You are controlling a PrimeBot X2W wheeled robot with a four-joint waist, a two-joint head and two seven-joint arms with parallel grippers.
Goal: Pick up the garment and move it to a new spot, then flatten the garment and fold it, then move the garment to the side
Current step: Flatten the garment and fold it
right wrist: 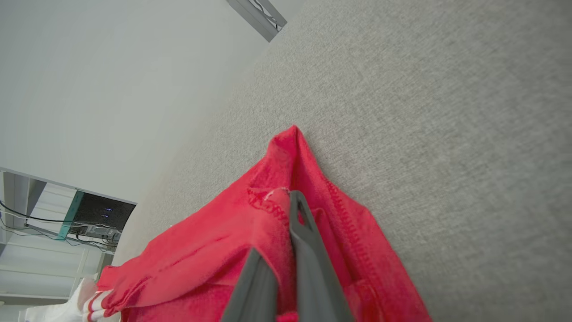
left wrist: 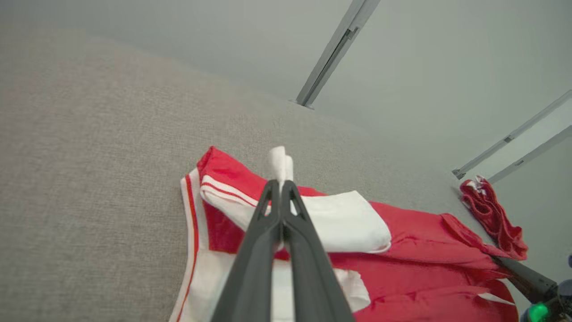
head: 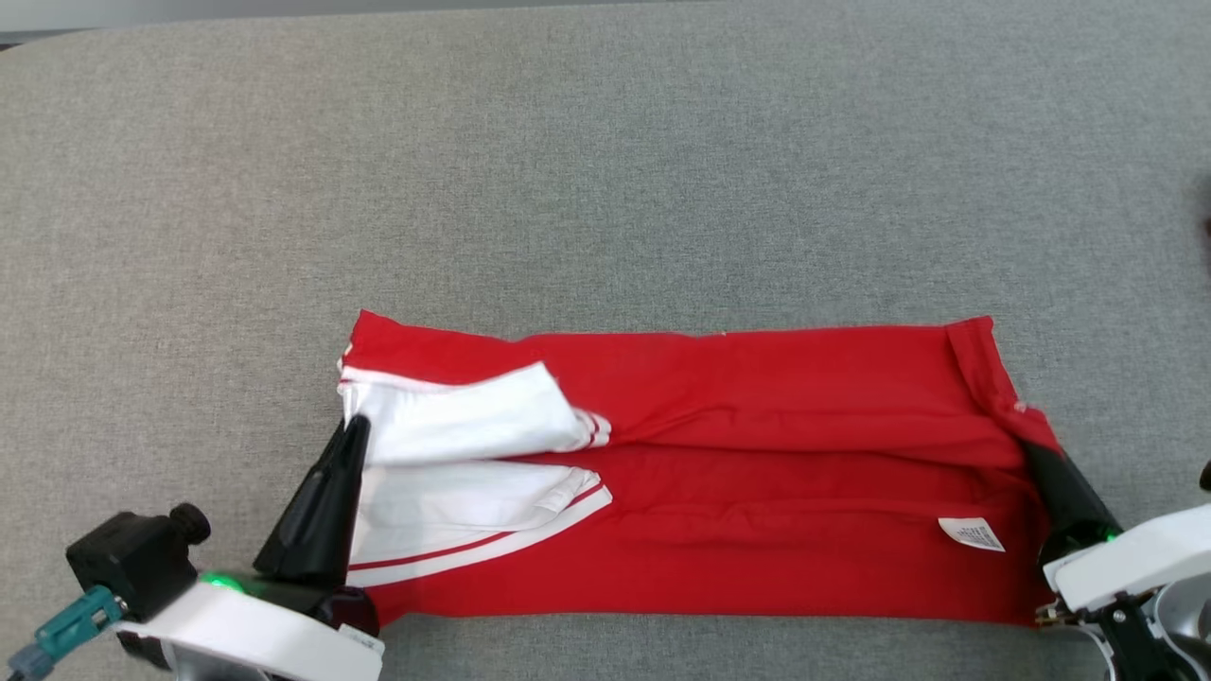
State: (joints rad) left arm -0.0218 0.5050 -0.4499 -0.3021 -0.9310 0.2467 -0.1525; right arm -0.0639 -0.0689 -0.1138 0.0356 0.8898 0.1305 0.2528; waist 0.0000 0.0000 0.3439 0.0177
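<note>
A red garment (head: pixel 757 473) with white striped sleeves (head: pixel 464 416) lies folded lengthwise on the grey table (head: pixel 605 170). At its left end my left gripper (head: pixel 352 430) is shut, and a pinch of the white sleeve cloth (left wrist: pixel 280 163) pokes out beyond the fingertips (left wrist: pixel 281 188). My right gripper (head: pixel 1031 449) is shut on the red hem at the right end, where the fabric (right wrist: pixel 268 214) bunches over one finger (right wrist: pixel 297 210). A white label (head: pixel 973 533) shows near the right end. The garment's right end (left wrist: pixel 487 214) lies on the table in the left wrist view.
The grey cloth-covered table spreads wide behind and to both sides of the garment. Its front edge is out of sight. Metal rails (left wrist: pixel 333 49) run along the wall beyond the table, and a shelf with equipment (right wrist: pixel 89 219) stands far off.
</note>
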